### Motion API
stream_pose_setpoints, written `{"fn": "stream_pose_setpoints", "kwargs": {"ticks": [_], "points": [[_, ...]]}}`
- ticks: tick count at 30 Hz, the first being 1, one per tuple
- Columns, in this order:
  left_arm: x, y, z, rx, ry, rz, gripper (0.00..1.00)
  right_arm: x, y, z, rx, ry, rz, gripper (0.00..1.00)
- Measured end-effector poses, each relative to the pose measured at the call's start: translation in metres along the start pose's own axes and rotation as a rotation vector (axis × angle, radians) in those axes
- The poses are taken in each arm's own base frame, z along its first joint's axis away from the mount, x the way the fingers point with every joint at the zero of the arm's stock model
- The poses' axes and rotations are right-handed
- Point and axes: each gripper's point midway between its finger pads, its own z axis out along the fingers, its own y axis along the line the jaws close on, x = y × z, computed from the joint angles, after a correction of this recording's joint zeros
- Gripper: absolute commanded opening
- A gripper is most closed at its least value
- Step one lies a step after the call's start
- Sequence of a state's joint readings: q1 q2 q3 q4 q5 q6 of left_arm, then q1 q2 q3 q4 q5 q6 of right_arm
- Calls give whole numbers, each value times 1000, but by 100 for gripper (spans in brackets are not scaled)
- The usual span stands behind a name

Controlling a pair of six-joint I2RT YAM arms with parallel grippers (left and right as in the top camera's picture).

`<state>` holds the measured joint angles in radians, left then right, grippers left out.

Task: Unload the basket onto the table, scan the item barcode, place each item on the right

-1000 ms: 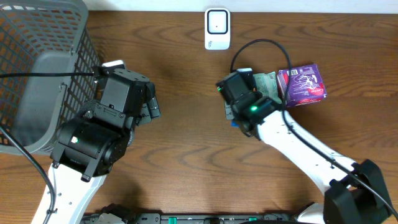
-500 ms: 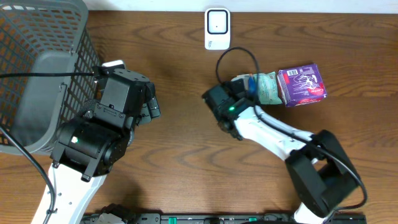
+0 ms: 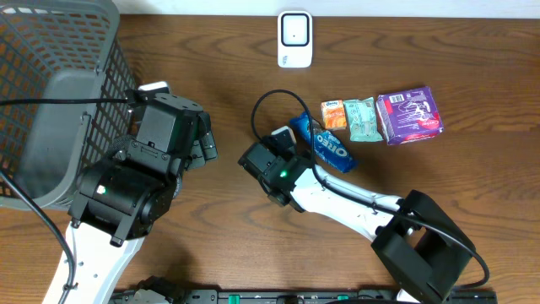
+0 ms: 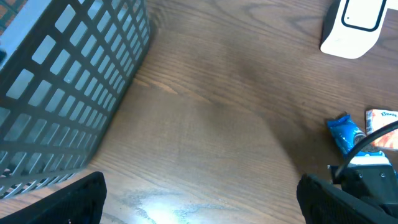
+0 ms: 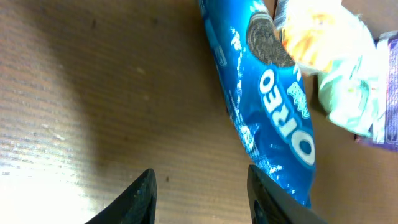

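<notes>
Resting flat on table (image 3: 236, 93), Oreo pack (image 5: 273, 112) below scanner (image 3: 294, 39) | right gripper (image 5: 199, 186) part-spread, empty, just beside pack's end | left gripper (image 4: 205, 199) wide, empty | pack likely light, soft, slick, crushable; pinch across its narrow width, mid-pack

Bright light comes from above. The table (image 4: 155, 208) shines white at the lower left. Up close, the snack pack (image 5: 267, 93) looks blurry. Shadows are soft.

Overhead looks straight down; both low wrist views share the Oreo pack (image 5: 267, 106).
</notes>
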<state>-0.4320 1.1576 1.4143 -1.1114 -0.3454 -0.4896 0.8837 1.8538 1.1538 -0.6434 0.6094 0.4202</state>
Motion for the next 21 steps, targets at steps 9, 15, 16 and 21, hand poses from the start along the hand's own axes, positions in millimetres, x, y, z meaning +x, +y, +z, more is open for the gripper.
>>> {"fn": "stream_pose_setpoints", "kwargs": {"ticks": [9,15,16,21], "points": [[0,0,0,0,0,0,98,-34,-17,-2,-74,20,84,68],[0,0,0,0,0,0,98,-40,-21,11,-116,12,2,68],[0,0,0,0,0,0,98,-39,-22,15,-115,16,-3,68],[0,0,0,0,0,0,98,-26,-24,48,-101,72,-22,67]]}}
